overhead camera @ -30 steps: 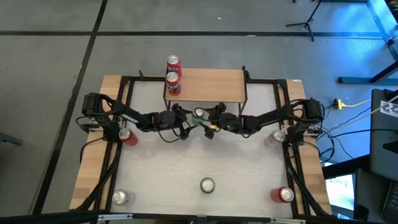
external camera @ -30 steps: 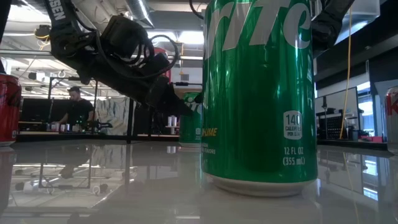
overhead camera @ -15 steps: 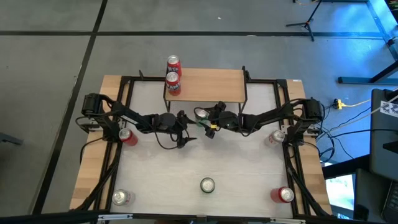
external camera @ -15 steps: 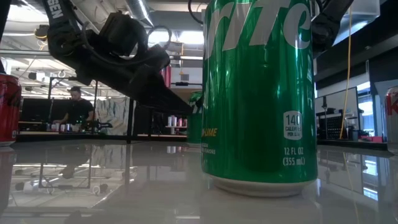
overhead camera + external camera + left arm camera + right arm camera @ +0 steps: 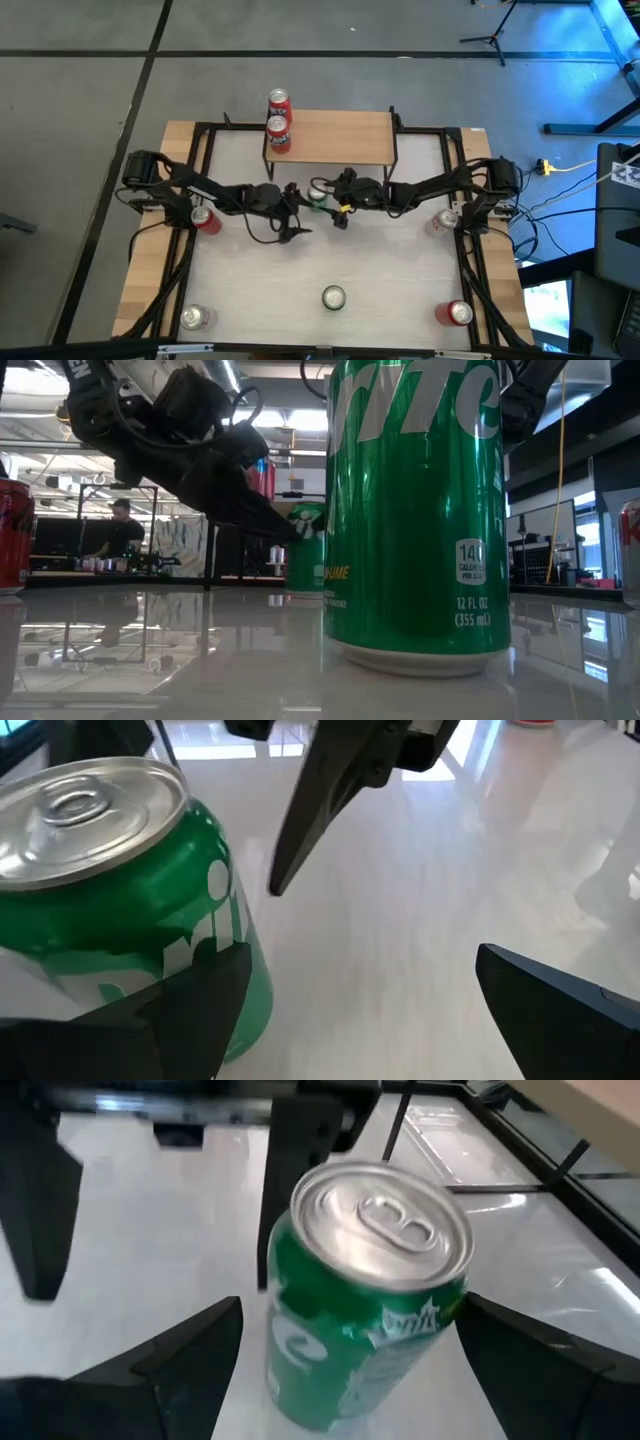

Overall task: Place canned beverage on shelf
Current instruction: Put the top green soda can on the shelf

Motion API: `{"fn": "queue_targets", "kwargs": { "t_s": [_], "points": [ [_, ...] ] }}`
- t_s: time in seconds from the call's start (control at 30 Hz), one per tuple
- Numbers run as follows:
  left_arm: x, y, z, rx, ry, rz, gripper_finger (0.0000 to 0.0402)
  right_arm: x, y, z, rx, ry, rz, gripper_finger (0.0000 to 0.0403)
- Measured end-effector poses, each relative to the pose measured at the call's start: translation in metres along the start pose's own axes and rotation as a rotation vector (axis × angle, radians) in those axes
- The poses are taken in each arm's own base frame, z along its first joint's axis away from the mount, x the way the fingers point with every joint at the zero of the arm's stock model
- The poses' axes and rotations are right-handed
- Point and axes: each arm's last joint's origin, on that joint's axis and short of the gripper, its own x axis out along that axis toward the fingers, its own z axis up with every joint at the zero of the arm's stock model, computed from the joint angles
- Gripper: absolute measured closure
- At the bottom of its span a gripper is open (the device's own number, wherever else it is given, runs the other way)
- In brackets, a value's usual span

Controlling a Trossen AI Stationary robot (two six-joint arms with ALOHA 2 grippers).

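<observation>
- Two arms meet near the middle of the table (image 5: 250,300), just in front of the shelf (image 5: 340,138).
- Green can (image 5: 318,193): upright on the tabletop in the high view, just in front of the shelf's front edge, not on the shelf.
- Right gripper (image 5: 335,1380): fingers spread wide, one on either side of the green can (image 5: 365,1295), neither seen pressing it; the can stands between them in the right wrist view.
- Left gripper (image 5: 350,1010): fingers released and apart, with the green can (image 5: 120,910) just beside one finger; bare tabletop lies in the gap.
- Shelf stock: one red can (image 5: 278,133) stands at the shelf's left end; a second red can (image 5: 279,102) stands just behind it, also on the shelf.
- Loose cans on the table: a red can beside the left arm (image 5: 206,219), a silver-topped can near the right arm (image 5: 445,220), three more along the near edge, namely a front-left can (image 5: 194,318), a large green can (image 5: 333,297) and a front-right red can (image 5: 457,313).
- Low view: the large green can (image 5: 415,510) fills the foreground; the gripped-at can (image 5: 305,550) shows small behind it.
</observation>
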Motion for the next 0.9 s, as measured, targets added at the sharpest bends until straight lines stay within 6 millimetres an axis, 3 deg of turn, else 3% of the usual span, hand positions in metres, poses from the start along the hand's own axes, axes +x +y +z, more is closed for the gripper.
{"fn": "queue_targets", "kwargs": {
  "t_s": [0.27,0.4,0.53,0.73,0.9],
  "points": [
    [-0.023,-0.007,0.006,0.021,0.110,0.000,0.0024,0.000,0.002,-0.001,-0.002,0.009,0.044,0.0043],
    [-0.029,0.000,0.010,0.006,0.113,0.221,0.0024,0.000,0.002,-0.001,-0.001,0.005,0.046,0.0043],
    [-0.022,0.006,0.006,-0.013,0.096,0.362,0.0024,0.000,0.002,0.000,-0.001,0.001,0.042,0.0043],
    [-0.004,0.008,-0.002,-0.007,0.053,0.232,0.0024,0.000,0.002,0.000,-0.001,-0.001,0.045,0.0043],
    [-0.001,0.004,-0.003,0.016,0.042,0.076,0.0024,0.000,0.001,0.000,-0.006,0.002,0.026,0.0043]
  ]
}}
